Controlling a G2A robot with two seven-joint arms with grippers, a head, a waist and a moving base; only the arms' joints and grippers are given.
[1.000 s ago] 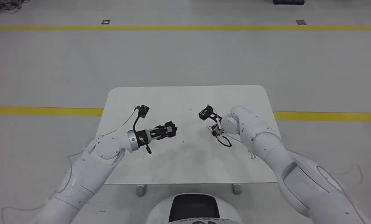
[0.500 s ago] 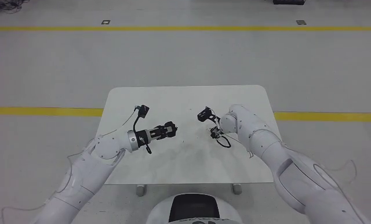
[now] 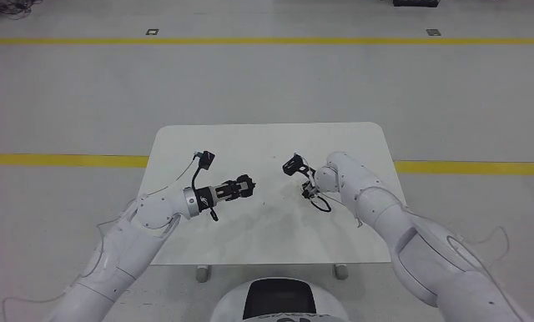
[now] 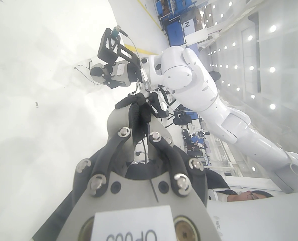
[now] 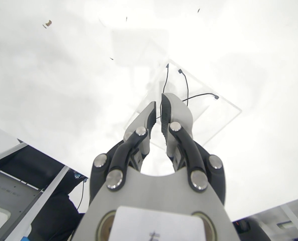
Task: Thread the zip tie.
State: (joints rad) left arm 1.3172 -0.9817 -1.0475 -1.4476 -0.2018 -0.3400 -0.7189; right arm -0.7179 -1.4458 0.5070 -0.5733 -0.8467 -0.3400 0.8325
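Note:
Several thin black zip ties lie bent across a clear plastic plate on the white table. My right gripper is right over the plate, its fingers open by a narrow gap. One zip tie strand runs into that gap. The left wrist view shows the same gripper low at the table with loose strands beside it. My left gripper hangs above the table's middle, pointing at the right one. Its fingers are shut, and nothing can be made out between them.
Small dark specks and a brown scrap lie on the tabletop beyond the plate. A black camera bracket sticks up from the right wrist. The table's near edge runs just in front of my body.
My right gripper has shifted slightly left, toward the table's middle. The left arm has kept still.

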